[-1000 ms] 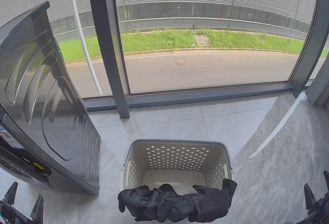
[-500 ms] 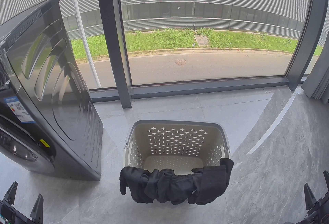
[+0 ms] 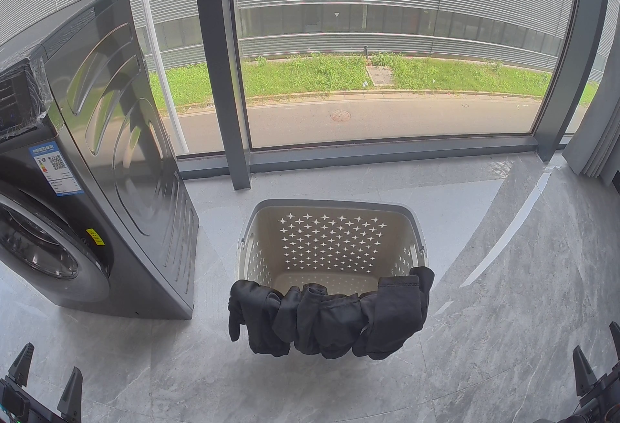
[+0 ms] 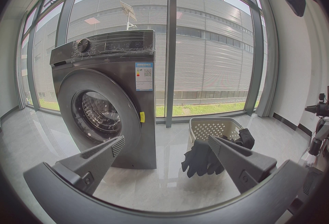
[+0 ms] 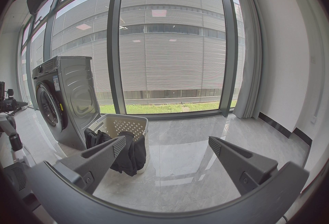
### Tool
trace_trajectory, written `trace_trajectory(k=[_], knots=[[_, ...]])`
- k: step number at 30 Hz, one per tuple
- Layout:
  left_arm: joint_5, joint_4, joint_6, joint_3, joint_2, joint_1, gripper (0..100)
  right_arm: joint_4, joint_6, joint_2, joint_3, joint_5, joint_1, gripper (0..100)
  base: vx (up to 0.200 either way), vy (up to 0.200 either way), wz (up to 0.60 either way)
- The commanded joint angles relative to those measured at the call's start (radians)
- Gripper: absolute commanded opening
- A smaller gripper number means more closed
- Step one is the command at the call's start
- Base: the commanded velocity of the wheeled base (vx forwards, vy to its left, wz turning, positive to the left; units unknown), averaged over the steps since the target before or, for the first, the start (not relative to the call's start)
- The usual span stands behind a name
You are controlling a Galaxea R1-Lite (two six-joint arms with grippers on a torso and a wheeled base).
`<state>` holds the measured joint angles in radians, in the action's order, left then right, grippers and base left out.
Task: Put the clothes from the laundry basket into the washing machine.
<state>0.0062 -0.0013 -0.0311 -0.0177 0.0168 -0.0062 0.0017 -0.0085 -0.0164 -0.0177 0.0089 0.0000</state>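
A beige perforated laundry basket stands on the tiled floor ahead of me, and black clothes hang over its near rim. To its left stands a dark grey washing machine, its round door opening facing my left arm. Low at the left, my left gripper is open and holds nothing; the left wrist view shows it well short of the clothes. My right gripper, low at the right, is open too, and the right wrist view shows it away from the basket.
A floor-to-ceiling window with dark frame posts runs behind the basket. A curtain hangs at the far right. Bare marble floor spreads between me and the basket and to its right.
The camera has moved: the whole scene has slid away, so the basket and washing machine now sit farther up, and the washer's front has come into sight. Both grippers hold the same pose.
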Motion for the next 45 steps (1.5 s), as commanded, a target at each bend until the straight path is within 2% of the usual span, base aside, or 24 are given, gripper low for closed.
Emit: trace_trajectory(k=[1, 45], knots=[[0.000, 0.000, -0.001, 0.018, -0.017, 0.000, 100, 0.000, -0.001, 0.016, 0.016, 0.000, 0.000, 100, 0.000, 0.000, 0.00], [0.000, 0.000, -0.001, 0.018, -0.017, 0.000, 100, 0.000, -0.002, 0.016, 0.016, 0.002, 0.000, 100, 0.000, 0.200, 0.00]])
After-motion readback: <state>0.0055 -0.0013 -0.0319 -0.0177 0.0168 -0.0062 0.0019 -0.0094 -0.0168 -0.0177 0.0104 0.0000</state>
